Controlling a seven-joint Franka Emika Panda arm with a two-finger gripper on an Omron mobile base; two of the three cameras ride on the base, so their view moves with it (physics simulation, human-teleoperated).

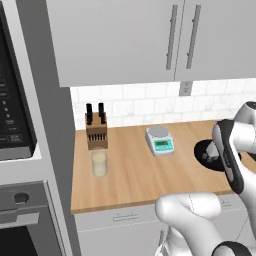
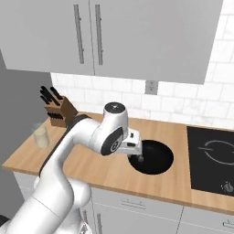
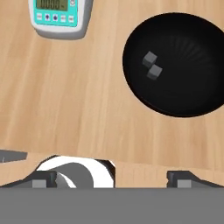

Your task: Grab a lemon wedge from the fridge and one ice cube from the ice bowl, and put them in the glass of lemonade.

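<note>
The ice bowl (image 3: 183, 65) is a black round bowl on the wooden counter, with two grey ice cubes (image 3: 151, 65) lying in it left of centre. My gripper (image 3: 111, 179) hangs open and empty above the counter beside the bowl's near-left rim, and in the right base view the gripper (image 2: 138, 156) is over the ice bowl's (image 2: 157, 162) left edge. The glass of lemonade (image 1: 99, 163) stands far to the left in front of a knife block (image 1: 96, 131). The glass of lemonade (image 2: 40, 135) is well apart from the hand. The lemon wedge and the fridge are out of view.
A white-and-teal kitchen scale (image 3: 59, 17) sits on the counter left of the bowl. A black cooktop (image 2: 212, 157) lies to the right. Grey wall cabinets (image 1: 150, 35) hang overhead, and an oven stack (image 1: 20, 150) bounds the counter on the left.
</note>
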